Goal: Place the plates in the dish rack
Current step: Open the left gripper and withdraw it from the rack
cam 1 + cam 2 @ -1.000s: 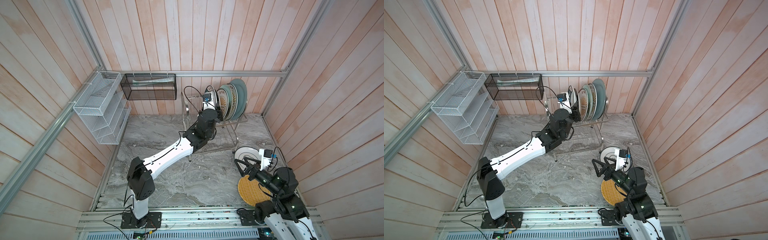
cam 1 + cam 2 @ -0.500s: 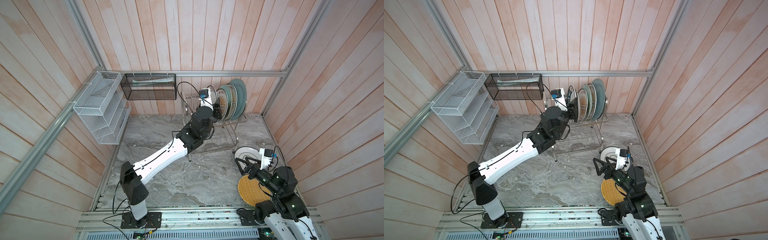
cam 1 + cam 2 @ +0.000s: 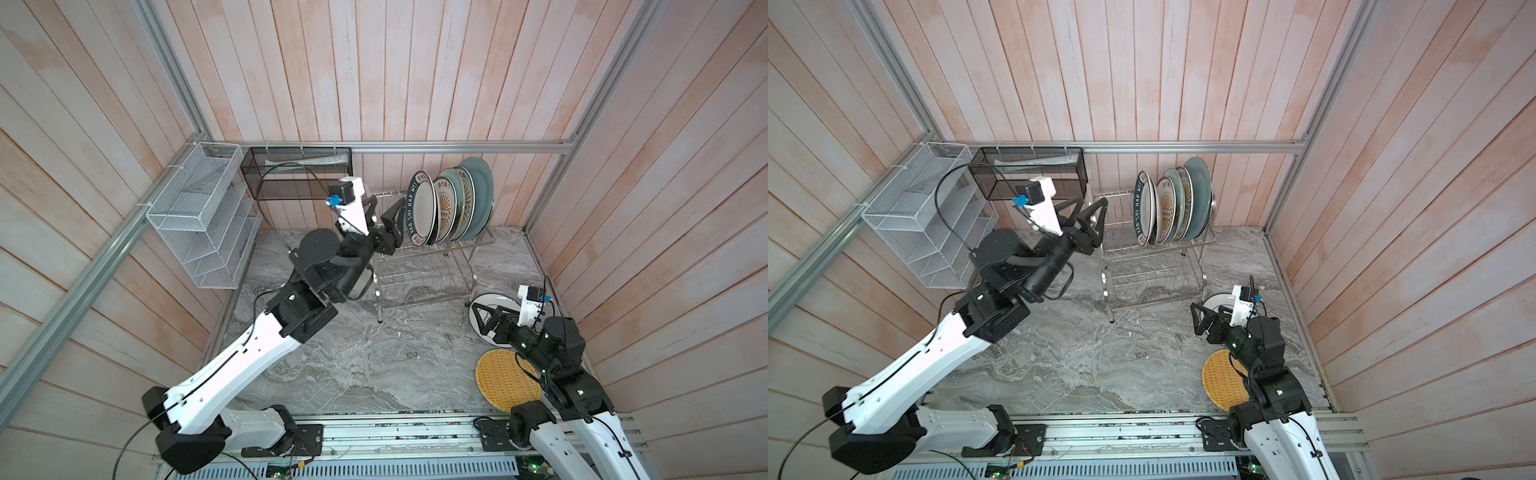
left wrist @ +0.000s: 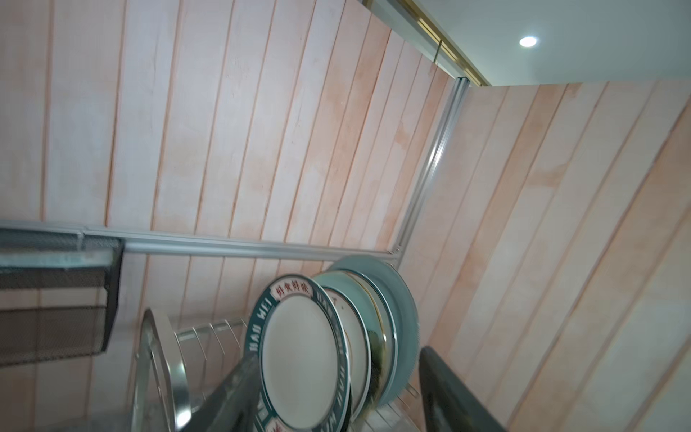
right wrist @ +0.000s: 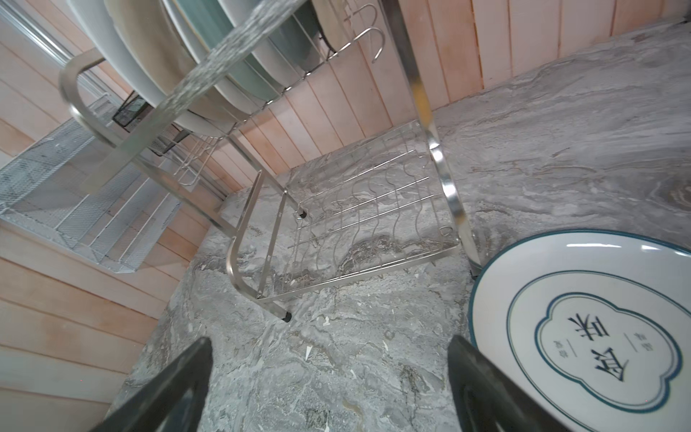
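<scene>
Looks like a between-plates moment: a row of plates [image 3: 455, 203] stands upright in the top tier of the dish rack [image 3: 419, 276], with the green-rimmed lettered plate [image 3: 419, 212] at the open end of the row. The left gripper [image 3: 1090, 203] hangs just beside that end of the rack, jaws spread, nothing in them. Two aren't loaded yet: a white lettered plate [image 5: 598, 336] lies flat on the table [image 3: 374, 353] by the rack's leg, and a yellow woven plate [image 3: 503, 382] lies further from the rack. The right gripper [image 3: 1198, 320] sits wide open and empty next to the white one. My guess is the next move is catching that flat rim, then tipping it upright into a free slot
</scene>
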`<control>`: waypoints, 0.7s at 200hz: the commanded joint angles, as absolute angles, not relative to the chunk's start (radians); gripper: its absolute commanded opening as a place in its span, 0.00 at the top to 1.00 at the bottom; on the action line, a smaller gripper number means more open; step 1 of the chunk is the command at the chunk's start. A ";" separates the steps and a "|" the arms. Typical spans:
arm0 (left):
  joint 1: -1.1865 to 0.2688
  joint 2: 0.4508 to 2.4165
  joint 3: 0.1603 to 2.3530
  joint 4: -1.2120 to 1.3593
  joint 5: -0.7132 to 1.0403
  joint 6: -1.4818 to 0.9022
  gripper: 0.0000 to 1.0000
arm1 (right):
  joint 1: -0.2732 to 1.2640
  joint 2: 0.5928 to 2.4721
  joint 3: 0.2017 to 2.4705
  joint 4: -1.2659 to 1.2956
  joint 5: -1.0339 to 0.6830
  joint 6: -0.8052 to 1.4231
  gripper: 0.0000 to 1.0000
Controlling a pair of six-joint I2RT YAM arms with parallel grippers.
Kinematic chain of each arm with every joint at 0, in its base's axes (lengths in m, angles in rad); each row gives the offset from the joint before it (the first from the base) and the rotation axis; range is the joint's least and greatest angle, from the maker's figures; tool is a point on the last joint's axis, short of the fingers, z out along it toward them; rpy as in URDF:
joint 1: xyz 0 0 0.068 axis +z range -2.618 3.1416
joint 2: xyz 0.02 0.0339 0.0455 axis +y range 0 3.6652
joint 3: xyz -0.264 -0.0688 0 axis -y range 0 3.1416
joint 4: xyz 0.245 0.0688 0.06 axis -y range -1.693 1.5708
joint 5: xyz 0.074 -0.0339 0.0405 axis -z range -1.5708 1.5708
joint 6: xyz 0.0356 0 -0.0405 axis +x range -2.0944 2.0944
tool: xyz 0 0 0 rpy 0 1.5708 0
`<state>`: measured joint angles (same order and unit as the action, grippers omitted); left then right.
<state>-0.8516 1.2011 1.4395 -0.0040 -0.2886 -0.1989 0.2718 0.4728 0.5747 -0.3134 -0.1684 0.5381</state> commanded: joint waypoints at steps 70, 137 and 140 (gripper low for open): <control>-0.846 0.680 0.862 -0.214 -0.037 -0.103 0.00 | -0.048 0.639 0.549 -0.207 -0.231 0.560 0.02; -0.847 0.588 0.683 -0.232 0.064 -0.231 0.00 | -0.414 0.728 0.389 -0.086 -0.316 0.658 0.02; -0.848 0.588 0.679 -0.230 0.078 -0.235 0.00 | -0.430 0.730 0.378 -0.074 -0.325 0.663 0.02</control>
